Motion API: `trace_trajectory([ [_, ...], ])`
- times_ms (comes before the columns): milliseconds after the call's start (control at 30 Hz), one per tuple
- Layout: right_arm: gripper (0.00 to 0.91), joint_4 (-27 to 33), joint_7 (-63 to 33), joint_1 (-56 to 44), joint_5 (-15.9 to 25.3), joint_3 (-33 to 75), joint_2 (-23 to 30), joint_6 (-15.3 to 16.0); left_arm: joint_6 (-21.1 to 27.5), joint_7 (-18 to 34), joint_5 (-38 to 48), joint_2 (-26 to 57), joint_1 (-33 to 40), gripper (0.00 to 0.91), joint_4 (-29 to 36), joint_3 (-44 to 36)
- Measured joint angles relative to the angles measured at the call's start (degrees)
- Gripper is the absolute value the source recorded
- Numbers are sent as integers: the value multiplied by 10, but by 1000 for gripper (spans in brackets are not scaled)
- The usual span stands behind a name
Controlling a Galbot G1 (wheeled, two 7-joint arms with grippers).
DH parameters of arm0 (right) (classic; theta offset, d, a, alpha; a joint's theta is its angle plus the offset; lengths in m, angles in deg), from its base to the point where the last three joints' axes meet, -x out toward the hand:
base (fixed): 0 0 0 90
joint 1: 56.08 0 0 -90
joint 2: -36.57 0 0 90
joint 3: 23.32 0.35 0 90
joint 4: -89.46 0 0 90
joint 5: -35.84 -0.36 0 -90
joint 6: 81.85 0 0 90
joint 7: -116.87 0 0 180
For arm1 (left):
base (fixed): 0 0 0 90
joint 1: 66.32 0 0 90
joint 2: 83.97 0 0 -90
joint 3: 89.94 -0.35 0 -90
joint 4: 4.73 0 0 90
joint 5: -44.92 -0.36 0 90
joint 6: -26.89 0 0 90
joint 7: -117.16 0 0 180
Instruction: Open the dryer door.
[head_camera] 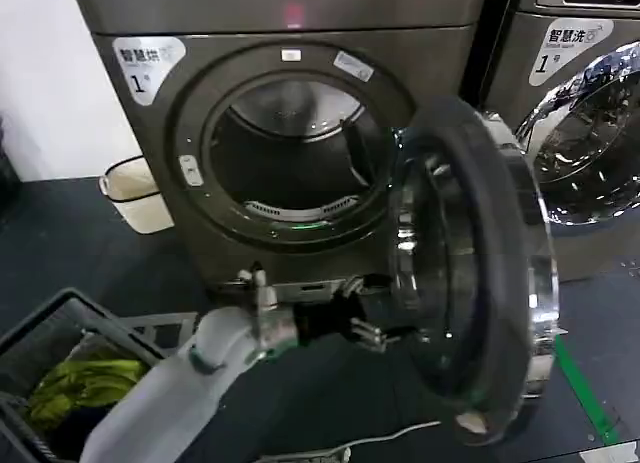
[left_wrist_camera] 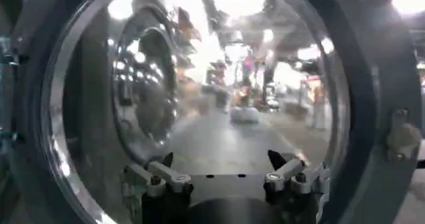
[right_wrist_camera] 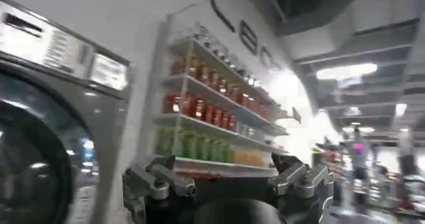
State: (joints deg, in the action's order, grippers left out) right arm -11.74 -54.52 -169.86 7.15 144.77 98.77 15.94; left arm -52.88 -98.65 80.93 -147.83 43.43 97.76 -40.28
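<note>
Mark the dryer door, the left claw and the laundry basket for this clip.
dryer door [head_camera: 470,273]: head view, on the swung-open door's dark inner ring.
left claw [head_camera: 375,331]: head view, between its fingertips, beside the door's inner face.
laundry basket [head_camera: 60,318]: head view, on its grey rim.

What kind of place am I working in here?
Probably a laundromat or laundry shop: the open dryer stands beside a second machine, a laundry basket sits nearby, and stocked shelves line a wall.
</note>
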Motion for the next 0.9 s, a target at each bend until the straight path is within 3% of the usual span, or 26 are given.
trace_trajectory([
  [500, 907, -45, 3, -31, -11, 58, 15, 13, -28, 43, 8, -126, 165, 907, -146, -130],
  [900, 907, -49, 5, -37, -27, 72, 12, 9, -30, 66, -8, -211, 222, 907, -245, -162],
])
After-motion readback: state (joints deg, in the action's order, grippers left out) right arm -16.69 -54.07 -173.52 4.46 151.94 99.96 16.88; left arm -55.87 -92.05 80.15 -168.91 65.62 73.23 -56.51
